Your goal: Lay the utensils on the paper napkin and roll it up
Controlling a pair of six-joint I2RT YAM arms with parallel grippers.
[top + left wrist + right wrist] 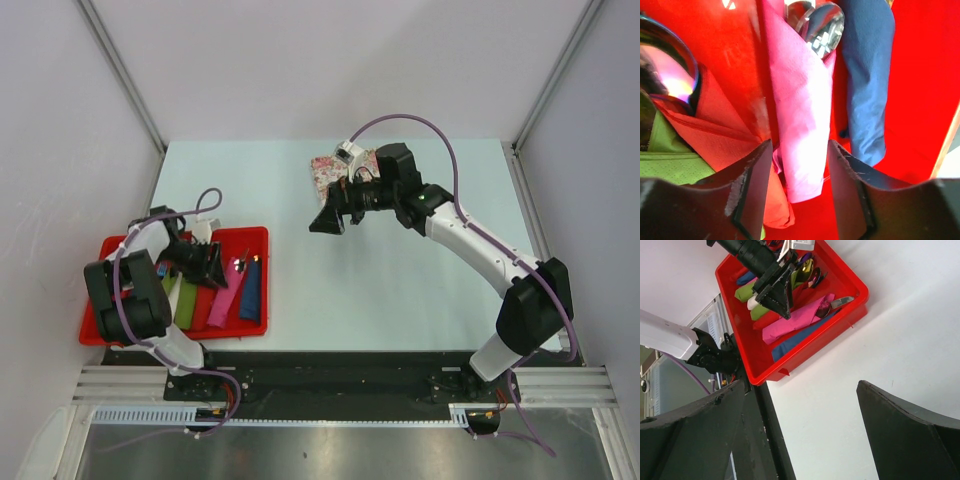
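The paper napkin (222, 300) is a slim pink roll lying in the red tray (258, 236). The silvery utensils (822, 27) poke out of its far end. In the left wrist view the pink roll (800, 110) lies between the fingers of my left gripper (800, 145), which is open, with a gap showing on each side. From above, the left gripper (205, 265) hovers low over the tray. My right gripper (328, 218) hangs open and empty above the middle of the table. Its view shows the roll (795, 320) and utensil tips (837, 303) from afar.
Beside the pink roll in the tray lie a blue roll (252, 292), a green roll (187, 300) and an orange-red roll (715, 145). A floral mat (330, 165) lies at the back of the table, partly under the right arm.
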